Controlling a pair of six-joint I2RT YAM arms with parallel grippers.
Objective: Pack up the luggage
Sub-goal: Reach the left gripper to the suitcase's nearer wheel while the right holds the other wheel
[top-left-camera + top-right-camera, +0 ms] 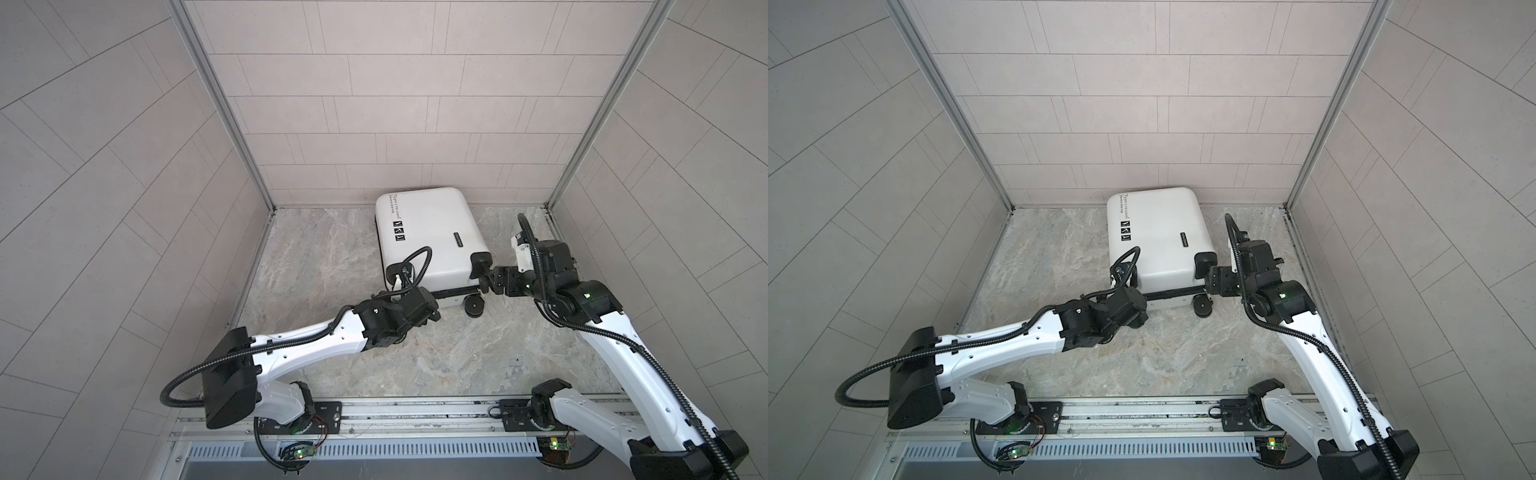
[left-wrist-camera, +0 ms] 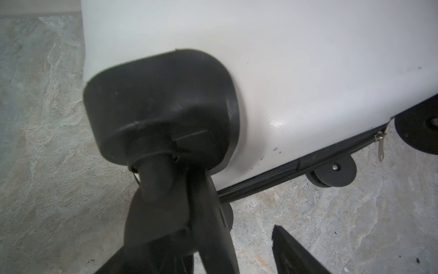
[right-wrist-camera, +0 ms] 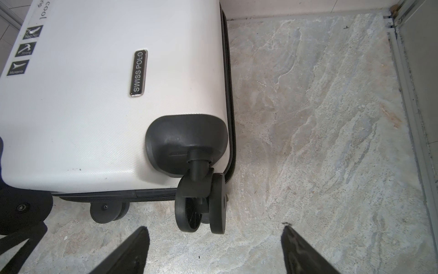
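The luggage is a white hard-shell suitcase lying flat and zipped shut, its far end against the back wall. My left gripper is at its near-left corner. In the left wrist view that corner's black wheel housing fills the middle, its wheel hanging between the jaws of my left gripper. One finger stands apart from the wheel. My right gripper is open, just short of the near-right twin wheel.
The marble-patterned tabletop is walled in by tiled panels with metal corner posts. A low wheel sticks out at the suitcase's near edge. A zipper pull hangs from the black zipper band. The arms' base rail runs along the front.
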